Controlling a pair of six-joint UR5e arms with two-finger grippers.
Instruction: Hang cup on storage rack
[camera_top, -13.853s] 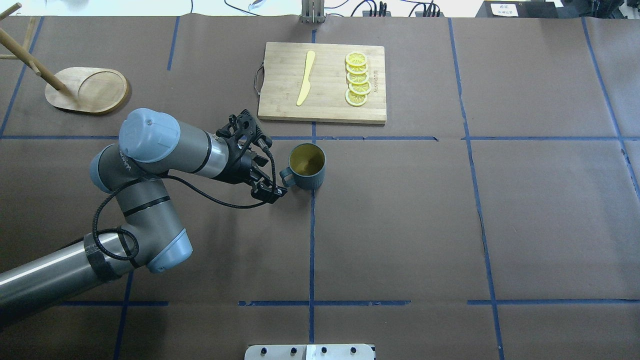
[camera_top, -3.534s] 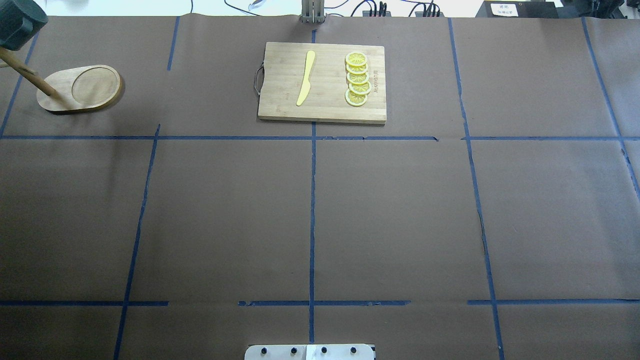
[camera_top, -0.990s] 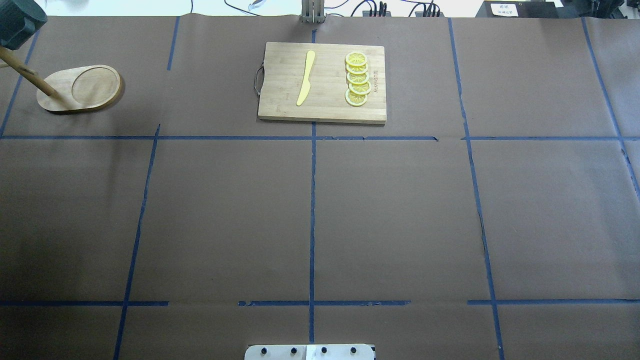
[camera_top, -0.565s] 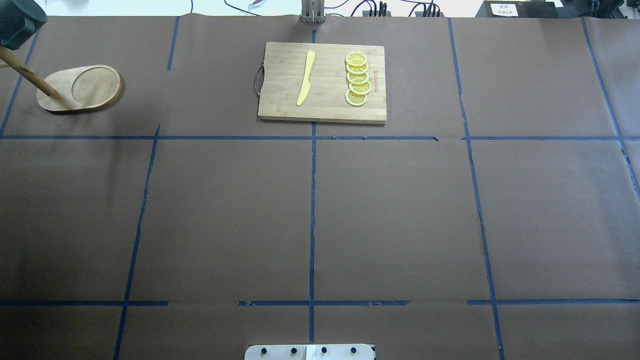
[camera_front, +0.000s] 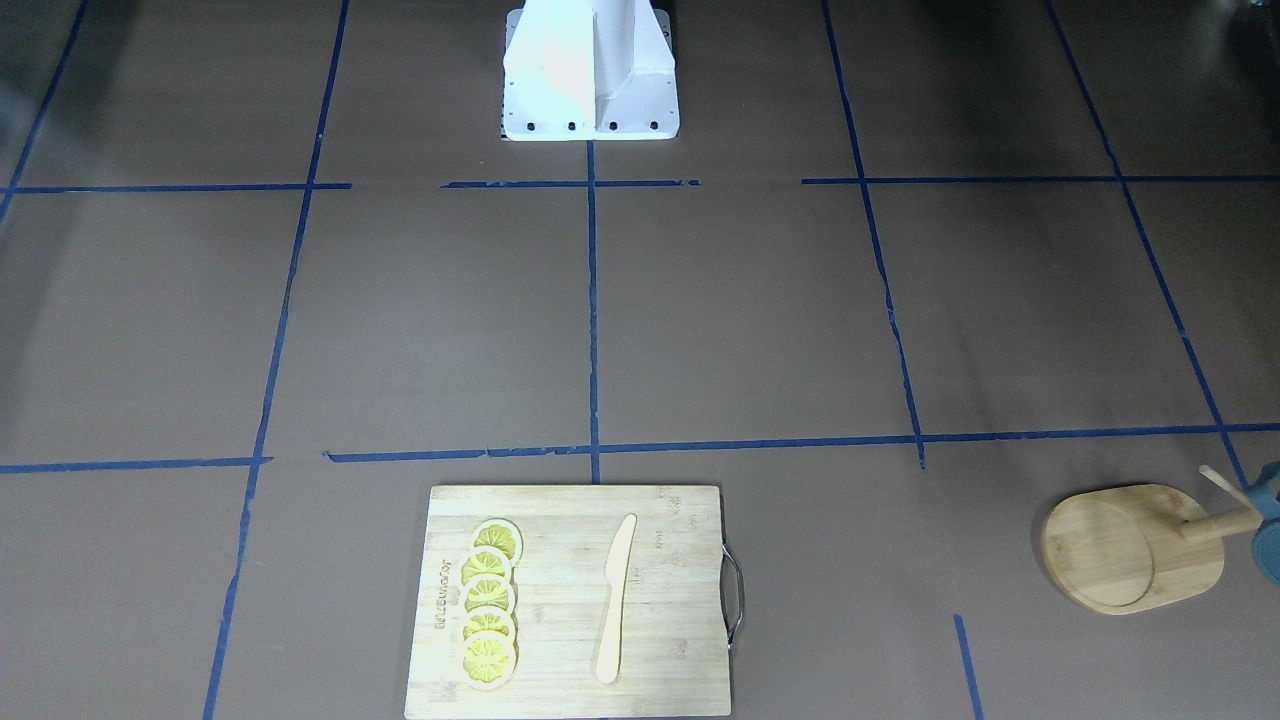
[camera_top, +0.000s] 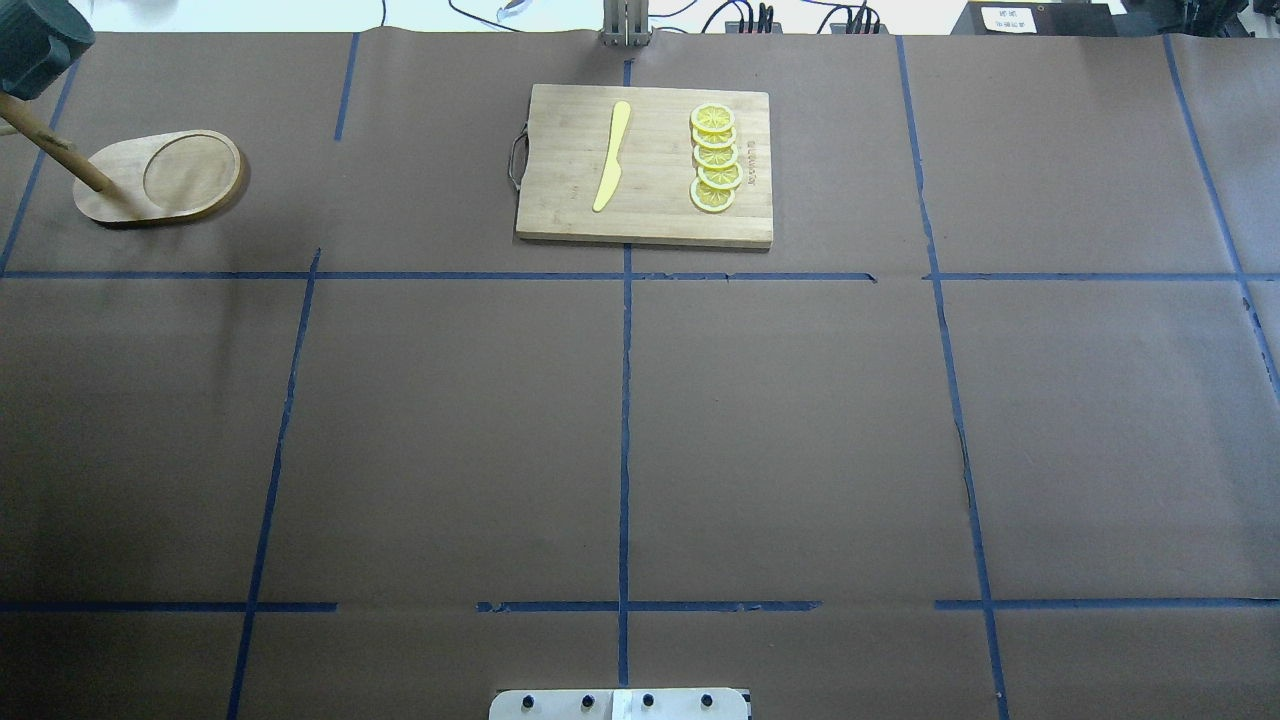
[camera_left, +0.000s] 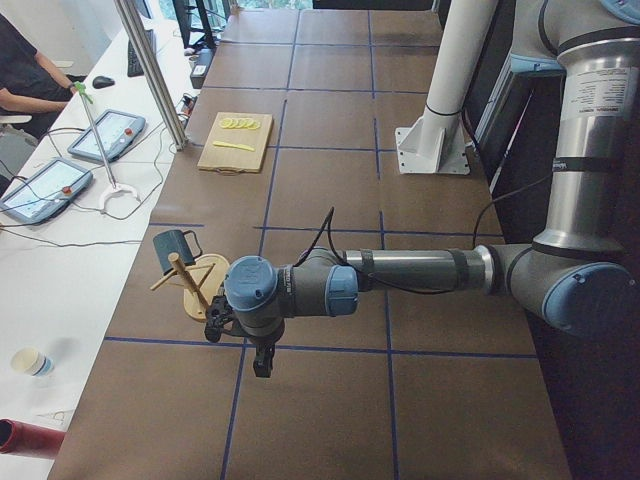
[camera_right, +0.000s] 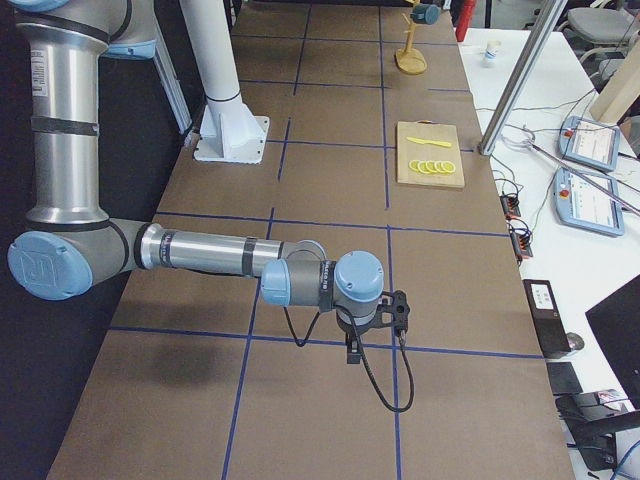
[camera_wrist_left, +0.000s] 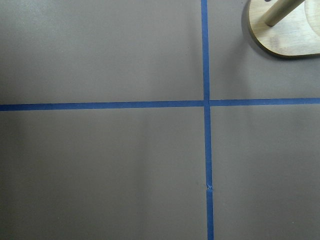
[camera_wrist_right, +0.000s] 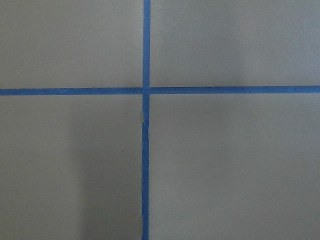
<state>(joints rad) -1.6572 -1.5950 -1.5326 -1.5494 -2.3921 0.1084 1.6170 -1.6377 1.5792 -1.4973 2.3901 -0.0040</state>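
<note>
Cup (camera_left: 176, 244) hung on an upper peg of the storage rack (camera_left: 203, 292), at the ten o'clock corner of the bench (camera_top: 640, 420) as viewed from over the robot's shoulders; task judged complete. Left claw (camera_left: 262, 366) hovered near the rack's base, and right claw (camera_right: 352, 350) hovered well apart from it. Whether either claw stood apart or together could not be told. Risk, as judged: a careless swing of the left arm could nudge the light stand and shake the cup off its thin peg. Brown paper with a blue tape grid covered the bench. A cutting board (camera_top: 645, 200) with lemon slices (camera_top: 715, 158) lay at twelve o'clock. A seated person (camera_left: 25, 75) occupied a side desk.
</note>
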